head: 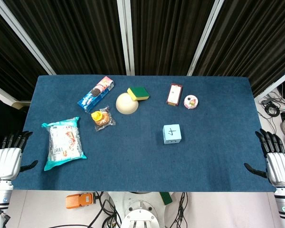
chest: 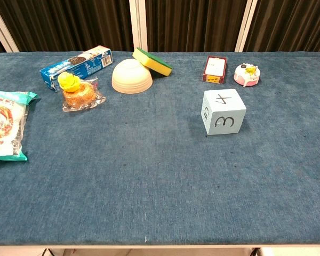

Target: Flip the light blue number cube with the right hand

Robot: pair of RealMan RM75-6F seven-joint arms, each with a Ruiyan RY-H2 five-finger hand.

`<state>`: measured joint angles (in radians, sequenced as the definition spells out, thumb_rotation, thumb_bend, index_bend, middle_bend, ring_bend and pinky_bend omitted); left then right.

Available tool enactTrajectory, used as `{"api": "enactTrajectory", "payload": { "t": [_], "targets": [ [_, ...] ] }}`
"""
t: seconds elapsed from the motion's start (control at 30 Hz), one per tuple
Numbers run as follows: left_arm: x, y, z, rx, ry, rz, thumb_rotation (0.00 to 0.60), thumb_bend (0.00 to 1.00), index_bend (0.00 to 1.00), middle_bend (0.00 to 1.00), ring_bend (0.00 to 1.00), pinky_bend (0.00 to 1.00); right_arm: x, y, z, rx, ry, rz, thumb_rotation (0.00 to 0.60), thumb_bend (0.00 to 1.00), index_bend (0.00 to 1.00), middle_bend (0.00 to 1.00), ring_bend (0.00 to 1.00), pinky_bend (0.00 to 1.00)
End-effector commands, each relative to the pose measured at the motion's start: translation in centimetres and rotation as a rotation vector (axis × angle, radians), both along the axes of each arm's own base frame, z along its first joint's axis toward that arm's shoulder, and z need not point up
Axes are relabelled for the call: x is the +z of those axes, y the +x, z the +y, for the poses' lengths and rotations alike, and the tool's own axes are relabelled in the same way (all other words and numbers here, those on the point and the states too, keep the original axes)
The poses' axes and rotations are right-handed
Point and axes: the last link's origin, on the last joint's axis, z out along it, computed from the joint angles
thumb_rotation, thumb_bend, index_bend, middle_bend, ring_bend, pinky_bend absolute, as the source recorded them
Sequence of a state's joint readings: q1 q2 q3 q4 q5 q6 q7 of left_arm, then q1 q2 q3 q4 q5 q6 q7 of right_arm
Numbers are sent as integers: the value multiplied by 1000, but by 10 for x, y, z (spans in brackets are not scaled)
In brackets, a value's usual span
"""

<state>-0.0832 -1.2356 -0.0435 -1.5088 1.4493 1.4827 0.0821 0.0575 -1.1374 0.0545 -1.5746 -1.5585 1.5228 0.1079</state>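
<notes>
The left hand (head: 8, 160) hangs off the left edge of the table (head: 133, 161), fingers straight and slightly spread, holding nothing; it has no part in this task. Moving rightward along the blue cloth: a teal snack bag (head: 63, 142) lies near the left edge, then a blue cookie box (head: 95, 93) further back, a small wrapped pastry with a yellow top (head: 102, 118) just in front of it, an upturned cream bowl (head: 127, 103) and a yellow-green sponge (head: 138, 93) leaning on the bowl's rim. Right of centre sits the light blue number cube (head: 172, 133), standing alone on open cloth with a 4 on top and, in the chest view, a 3 on the face toward the robot. Behind it are a small red card box (head: 174, 94) and a little pink-and-white round item (head: 191, 101), both clear of the cube. The right hand (head: 275, 159) rests beyond the table's right edge, fingers extended and apart, empty, well apart from the cube.

By my reading the task is not yet begun. The next move calls for the right arm to travel inward over the cloth to the cube, set its fingers against a side or top edge and tip it onto another face, without knocking the items behind
</notes>
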Motion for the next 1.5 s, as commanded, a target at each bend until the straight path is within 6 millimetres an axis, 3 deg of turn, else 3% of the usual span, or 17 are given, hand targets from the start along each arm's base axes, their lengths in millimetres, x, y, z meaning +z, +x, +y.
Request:
{"api": "enactTrajectory", "payload": {
  "t": [0.03, 0.3, 0.57, 0.83, 1.23, 1.5],
  "targets": [
    [1, -2, 0, 4, 3, -2, 600, 38, 154, 138, 41, 3, -4, 3, -2, 5, 13, -2, 600, 235, 0, 71, 0, 40],
    [0, -5, 0, -1, 4, -8, 600, 38, 154, 138, 42, 3, -15, 24, -15, 60, 83, 33, 600, 235, 0, 71, 0, 53],
    [0, -5, -1, -16, 8, -21, 600, 39, 154, 138, 41, 3, -41, 104, -70, 179, 245, 203, 600, 235, 0, 71, 0, 80],
    [-1, -10, -5, 0, 6, -26, 600, 38, 153, 138, 41, 3, -90, 168, -109, 182, 400, 246, 600, 235, 0, 71, 0, 94],
    [-5, -16, -4, 9, -1, -32, 600, 38, 153, 138, 41, 3, -167, 217, -148, 100, 509, 409, 600, 236, 0, 70, 0, 99],
    [-6, -19, -3, 16, -7, -35, 600, 38, 153, 138, 41, 3, -190, 233, -161, 34, 489, 526, 600, 242, 81, 92, 0, 112]
  ]
}}
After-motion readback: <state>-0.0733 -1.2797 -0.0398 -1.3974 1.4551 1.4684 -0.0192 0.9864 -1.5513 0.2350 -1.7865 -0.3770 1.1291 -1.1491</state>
